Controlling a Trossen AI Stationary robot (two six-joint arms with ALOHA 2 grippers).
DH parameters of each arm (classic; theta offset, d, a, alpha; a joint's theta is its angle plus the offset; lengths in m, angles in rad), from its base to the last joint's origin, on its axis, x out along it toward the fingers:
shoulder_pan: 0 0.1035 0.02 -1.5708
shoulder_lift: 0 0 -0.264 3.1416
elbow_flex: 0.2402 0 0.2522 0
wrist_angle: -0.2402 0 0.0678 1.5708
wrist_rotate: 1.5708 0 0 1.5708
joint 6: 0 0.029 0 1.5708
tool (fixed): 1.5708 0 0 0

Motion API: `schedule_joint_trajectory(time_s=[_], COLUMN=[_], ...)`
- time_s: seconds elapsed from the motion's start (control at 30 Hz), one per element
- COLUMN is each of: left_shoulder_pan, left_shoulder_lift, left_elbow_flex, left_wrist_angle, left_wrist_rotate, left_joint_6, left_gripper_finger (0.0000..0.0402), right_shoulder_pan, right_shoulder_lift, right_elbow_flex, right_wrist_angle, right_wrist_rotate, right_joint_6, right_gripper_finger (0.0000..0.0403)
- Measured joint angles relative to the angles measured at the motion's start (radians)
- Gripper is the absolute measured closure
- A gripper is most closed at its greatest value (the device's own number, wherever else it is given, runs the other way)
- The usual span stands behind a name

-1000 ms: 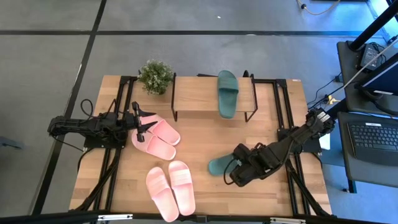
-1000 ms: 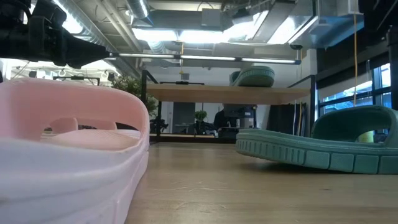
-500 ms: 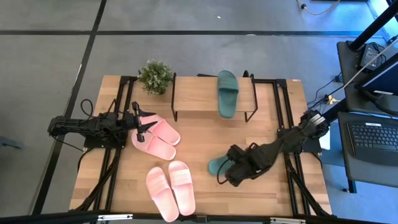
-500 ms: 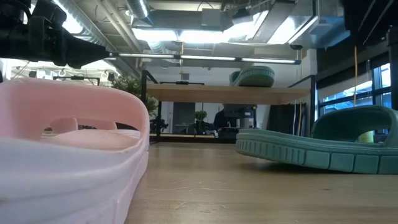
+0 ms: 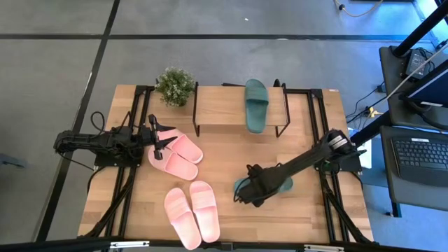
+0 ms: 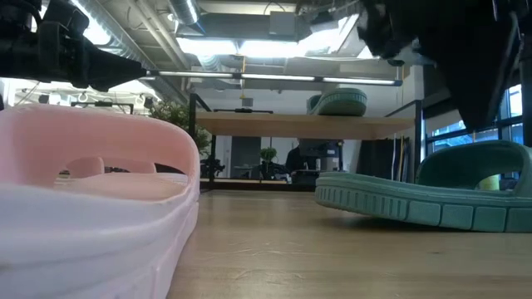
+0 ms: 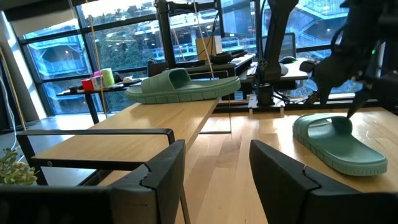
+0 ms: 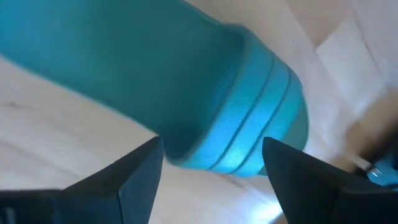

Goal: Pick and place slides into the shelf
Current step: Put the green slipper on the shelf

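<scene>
One dark green slide [image 5: 283, 185] lies sole-down on the table, its strap [image 8: 249, 124] filling the right wrist view. My right gripper [image 5: 249, 190] hovers over its middle, open, with a finger [image 8: 140, 171] on either side of the strap and no touch showing. The second green slide [image 5: 255, 105] rests flat on the shelf's [image 5: 222, 112] wooden top board. Two pink pairs lie on the table, one [image 5: 175, 154] beside my left gripper [image 5: 159, 140], the other [image 5: 192, 213] near the front edge. My left gripper [image 7: 214, 168] is open and holds nothing.
A small potted plant [image 5: 174, 85] stands at the far left corner beside the shelf. Black frame rails [image 5: 316, 119] run along both sides of the table. In the low view a pink slide [image 6: 91, 191] stands close at the left, and the right arm [image 6: 449, 41] hangs over the green slide [image 6: 424, 195].
My right arm has stretched out toward the table's left, lowering its gripper over the green slide. The green slide has stayed where it lay. My left arm has kept still.
</scene>
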Motion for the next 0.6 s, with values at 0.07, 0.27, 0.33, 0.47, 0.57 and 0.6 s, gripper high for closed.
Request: schedule_joint_trajectory(time_s=[0.07, 0.27, 0.33, 0.47, 0.57, 0.6], left_shoulder_pan=[0.000, 0.000, 0.000, 0.000, 0.000, 0.000], left_shoulder_lift=[0.000, 0.000, 0.000, 0.000, 0.000, 0.000], left_elbow_flex=[0.000, 0.000, 0.000, 0.000, 0.000, 0.000], left_wrist_angle=[0.000, 0.000, 0.000, 0.000, 0.000, 0.000], left_wrist_rotate=[0.000, 0.000, 0.000, 0.000, 0.000, 0.000], left_joint_6=[0.000, 0.000, 0.000, -0.001, -0.001, -0.001], left_gripper_finger=[0.0229, 0.0229, 0.0229, 0.0229, 0.0229, 0.0229], right_shoulder_pan=[0.000, 0.000, 0.000, 0.000, 0.000, 0.000], right_shoulder_lift=[0.027, 0.099, 0.119, 0.154, 0.163, 0.165], right_elbow_flex=[0.000, 0.000, 0.000, 0.000, -0.001, -0.001], right_wrist_angle=[-0.011, -0.036, -0.051, -0.142, -0.195, -0.192], right_wrist_rotate=[-0.002, -0.003, -0.003, -0.005, -0.016, -0.017], right_joint_6=[0.000, 0.000, -0.003, 0.002, 0.002, 0.000], right_gripper_finger=[0.0128, 0.0128, 0.0128, 0.0128, 0.0128, 0.0130])
